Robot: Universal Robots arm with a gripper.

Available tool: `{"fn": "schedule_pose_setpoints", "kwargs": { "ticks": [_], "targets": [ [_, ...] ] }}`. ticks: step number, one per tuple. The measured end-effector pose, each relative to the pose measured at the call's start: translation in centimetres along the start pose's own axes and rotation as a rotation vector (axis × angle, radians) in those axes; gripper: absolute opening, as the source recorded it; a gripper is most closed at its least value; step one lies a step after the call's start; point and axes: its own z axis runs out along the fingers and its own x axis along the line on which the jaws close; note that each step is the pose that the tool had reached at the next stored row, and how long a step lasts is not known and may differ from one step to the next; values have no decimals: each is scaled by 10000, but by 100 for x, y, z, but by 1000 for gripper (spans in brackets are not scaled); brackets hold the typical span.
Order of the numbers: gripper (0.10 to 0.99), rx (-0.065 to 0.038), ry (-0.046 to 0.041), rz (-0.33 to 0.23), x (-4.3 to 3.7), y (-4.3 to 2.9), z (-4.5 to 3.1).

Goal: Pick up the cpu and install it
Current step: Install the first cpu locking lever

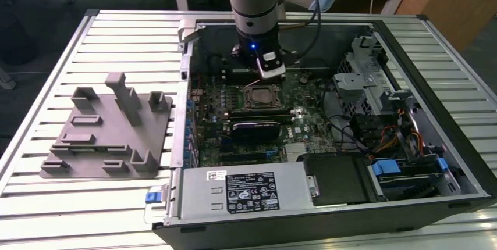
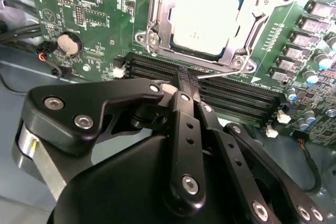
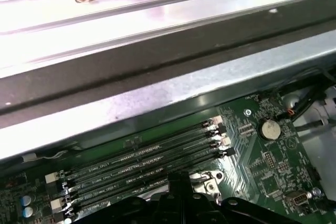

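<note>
Looking down through the exterior view, we see the arm [image 1: 256, 11] reaching into the open computer case [image 1: 404, 203], which lies on a slatted metal counter [image 1: 46, 203]; the gripper [image 1: 268, 71] hangs just at twelve o'clock of the socket, above the motherboard [image 1: 311, 125]. The cpu [image 1: 259, 96] lies flat in the socket frame [image 1: 250, 106] near the middle of the board, its silver-grey top showing; nothing touches it.

In the second wrist view the jaws are pressed together; the gripper [image 2: 188, 83] has its black fingertips [image 2: 184, 80] over the memory slots [image 2: 231, 95], at the socket's thin metal lever [image 2: 226, 74]. Past them the cpu [image 2: 207, 22] sits square inside the metal frame [image 2: 157, 19] (pale top, dark rim visible along one edge).

In the first wrist view we see the memory slots [image 3: 142, 163], a round coin battery [image 3: 270, 128] and the case wall [image 3: 157, 93] beyond.

At nine o'clock of the case, in the exterior view, a grey plastic fixture block [image 1: 109, 131] stands on the counter, well apart from the arm.
</note>
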Motion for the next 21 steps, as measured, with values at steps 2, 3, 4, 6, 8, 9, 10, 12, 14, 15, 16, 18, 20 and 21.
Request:
{"fn": "schedule_pose_setpoints", "kwargs": {
  "ticks": [2,3,4,6,8,9,10,12,14,15,16,18,20,21],
  "targets": [
    [106,-9,27,-113,-4,-1,13],
    [106,-15,45,-180,-5,-2,17],
    [106,-21,59,-238,-4,-3,20],
    [106,-37,64,-322,-3,-5,28],
    [106,-48,66,-388,-3,-6,32],
    [106,-47,66,-389,-3,-6,32],
    [106,-48,66,-391,-3,-6,32],
    [106,-49,67,-394,-3,-6,32],
    [106,-54,57,-399,-3,-6,34],
    [106,-62,39,-404,-3,-7,38],
    [106,-67,26,-407,-3,-8,45],
    [106,-87,-46,-421,0,-13,58],
    [106,-123,-152,-453,1,-16,69],
    [106,-143,-207,-470,2,-17,76]
  ]
}}
